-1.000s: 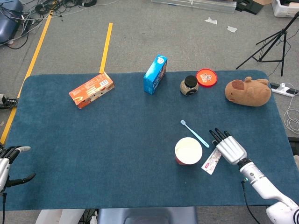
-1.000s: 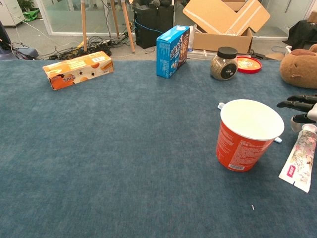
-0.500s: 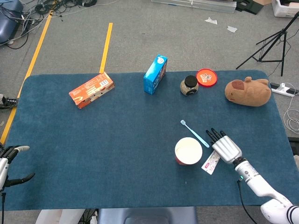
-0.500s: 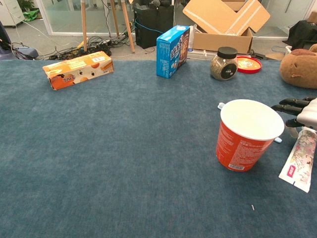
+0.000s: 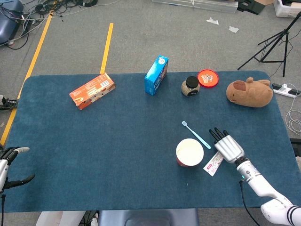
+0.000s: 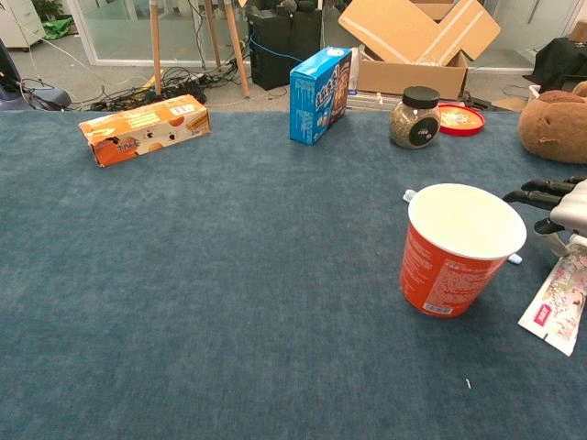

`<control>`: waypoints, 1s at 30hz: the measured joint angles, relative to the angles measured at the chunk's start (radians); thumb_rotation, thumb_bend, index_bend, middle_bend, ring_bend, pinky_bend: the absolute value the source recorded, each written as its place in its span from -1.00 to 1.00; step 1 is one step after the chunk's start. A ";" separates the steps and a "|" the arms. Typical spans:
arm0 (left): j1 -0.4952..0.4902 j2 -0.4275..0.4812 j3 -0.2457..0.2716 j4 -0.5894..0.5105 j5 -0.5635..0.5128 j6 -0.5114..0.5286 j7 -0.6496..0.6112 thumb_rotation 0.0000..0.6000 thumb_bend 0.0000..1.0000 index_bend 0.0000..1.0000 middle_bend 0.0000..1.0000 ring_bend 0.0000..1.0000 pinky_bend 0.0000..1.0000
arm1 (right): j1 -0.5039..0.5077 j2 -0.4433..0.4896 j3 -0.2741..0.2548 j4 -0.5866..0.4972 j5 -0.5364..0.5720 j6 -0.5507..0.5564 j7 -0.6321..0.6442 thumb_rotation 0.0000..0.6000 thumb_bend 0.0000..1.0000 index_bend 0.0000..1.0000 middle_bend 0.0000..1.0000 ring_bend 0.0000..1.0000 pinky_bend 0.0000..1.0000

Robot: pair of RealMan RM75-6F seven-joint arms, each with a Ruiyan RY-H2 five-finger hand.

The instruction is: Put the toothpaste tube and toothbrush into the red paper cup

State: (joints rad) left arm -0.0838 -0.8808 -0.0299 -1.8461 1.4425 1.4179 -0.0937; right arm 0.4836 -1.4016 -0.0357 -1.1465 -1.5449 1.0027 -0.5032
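Moved since a second ago: right hand (image 5: 228, 147), drawn slightly in toward the red paper cup (image 5: 189, 152) and now lying over the cap end of the toothpaste tube (image 5: 213, 164). The tube appears to have shifted a little with it, its tail angled a touch differently on the cloth in the chest view.

Right hand: fingers (image 6: 541, 189) stretched forward and apart, palm down over the tube; whether anything underneath has closed on the tube cannot be told from either view.

Left hand (image 5: 6, 165): at the near left edge of the table (image 5: 117, 141), fingers spread, holding nothing, unchanged.

Toothpaste tube: flat on the table just right of the cup, not in it.

Toothbrush (image 5: 196, 134): flat on the table behind the cup, head pointing away, untouched.

Red paper cup: upright, nothing visible inside.

Other items, far side: orange box (image 5: 92, 90), blue carton (image 5: 156, 75), jar (image 5: 190, 86), red lid (image 5: 208, 77), plush toy (image 5: 249, 92).

Assessment: the hand seems to be settling for a grasp on the tube; neither item has been placed yet.
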 measured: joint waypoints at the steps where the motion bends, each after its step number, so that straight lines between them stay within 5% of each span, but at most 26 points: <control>1: 0.000 0.000 0.000 0.000 0.000 0.000 0.000 1.00 -1.00 -0.50 -0.47 -0.60 -0.60 | 0.000 -0.002 0.001 0.004 0.002 -0.001 -0.003 1.00 -0.95 0.13 -0.84 -1.00 -0.48; 30: -0.001 -0.001 0.002 -0.001 0.000 -0.004 0.008 1.00 -1.00 -0.50 -0.47 -0.60 -0.60 | 0.001 -0.020 0.075 0.127 0.110 0.011 0.010 1.00 -0.91 0.31 -0.76 -1.00 -0.48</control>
State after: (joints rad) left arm -0.0844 -0.8823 -0.0282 -1.8468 1.4426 1.4143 -0.0859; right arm 0.4841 -1.4219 0.0398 -1.0195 -1.4352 1.0137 -0.4933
